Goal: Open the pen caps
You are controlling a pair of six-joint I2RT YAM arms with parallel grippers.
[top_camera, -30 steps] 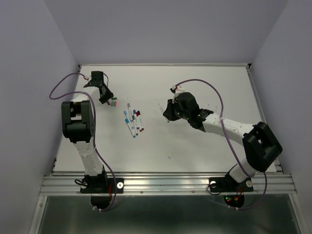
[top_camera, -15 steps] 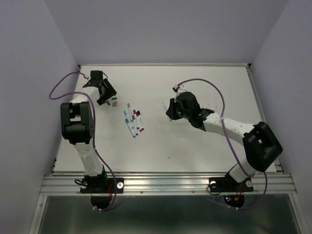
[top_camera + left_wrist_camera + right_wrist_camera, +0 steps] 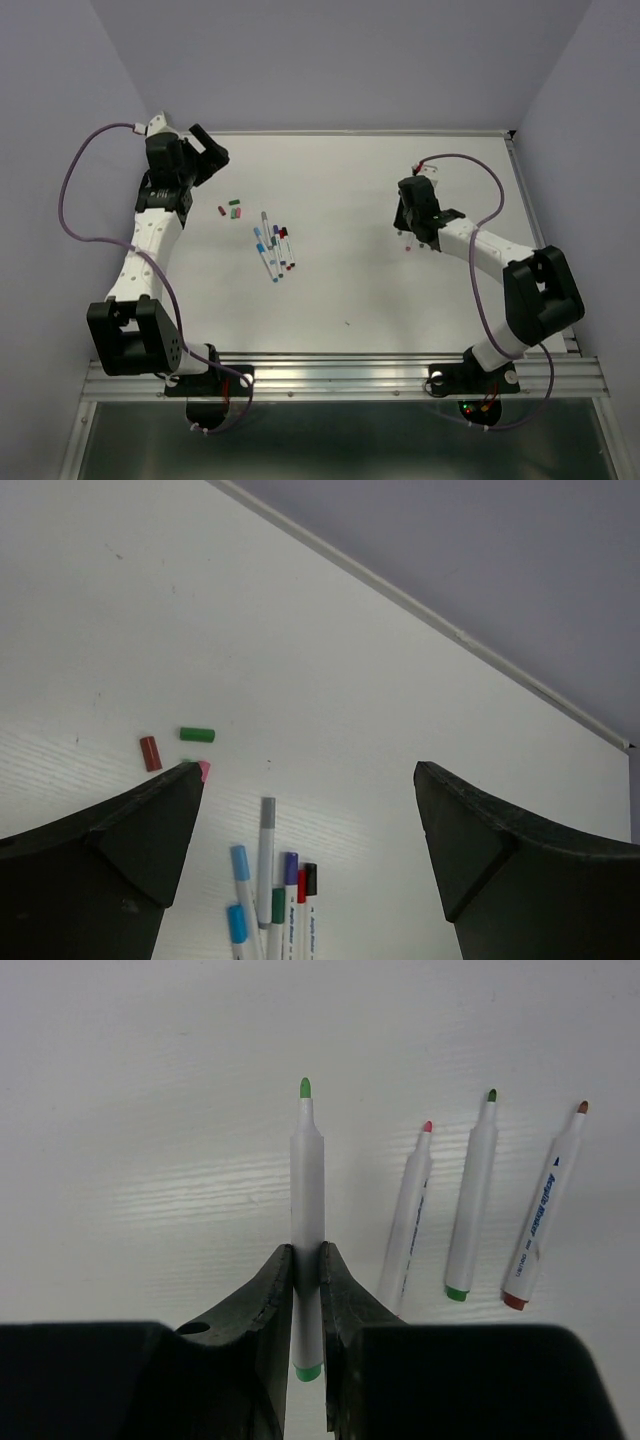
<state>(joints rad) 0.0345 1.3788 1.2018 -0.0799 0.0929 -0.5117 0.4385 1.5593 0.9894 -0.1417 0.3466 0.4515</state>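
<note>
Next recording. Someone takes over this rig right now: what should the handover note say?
Left gripper: fingers open, empty, raised at the far left.
Right gripper: fingers shut on an uncapped green pen.
Done: three uncapped pens lie beside the held one; loose caps lie on the left side.
To do: set the green pen down, then uncap the bunch of capped pens in the middle.

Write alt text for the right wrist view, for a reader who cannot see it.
The right gripper is shut on a green-tipped pen, cap off, its tip pointing away from the camera. To its right, three more uncapped pens lie side by side on the white table: a pink-tipped pen, a dark-green-tipped pen and a brown-tipped pen.
</note>
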